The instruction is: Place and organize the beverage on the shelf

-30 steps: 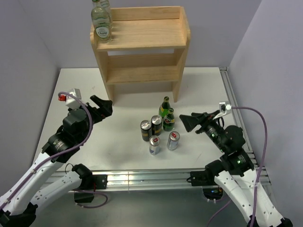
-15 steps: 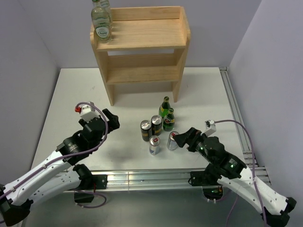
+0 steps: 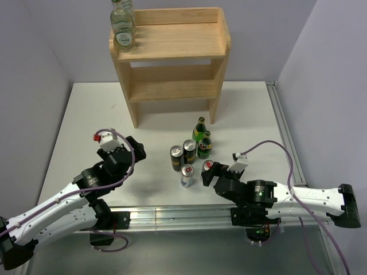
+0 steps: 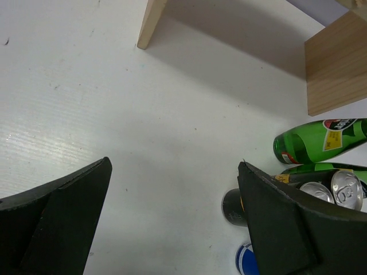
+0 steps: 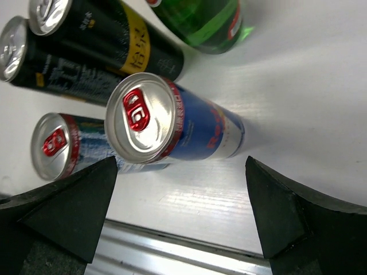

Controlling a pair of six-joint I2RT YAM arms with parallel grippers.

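Moved: right arm has dropped low; right gripper (image 5: pixel 181 172) now nears a silver-and-blue can (image 5: pixel 172 123), jaws wide.
Left gripper (image 4: pixel 175 172): wide apart, over the table (image 3: pixel 86 114).
Drinks (image 3: pixel 190 150): clustered on the table before the shelf (image 3: pixel 172 43).

High rear overhead view, two close wrist views, all sharing cans (image 3: pixel 190 152)

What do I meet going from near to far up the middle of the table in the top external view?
Left silver-and-blue can → right black-and-gold can → rear green bottle → shelf.
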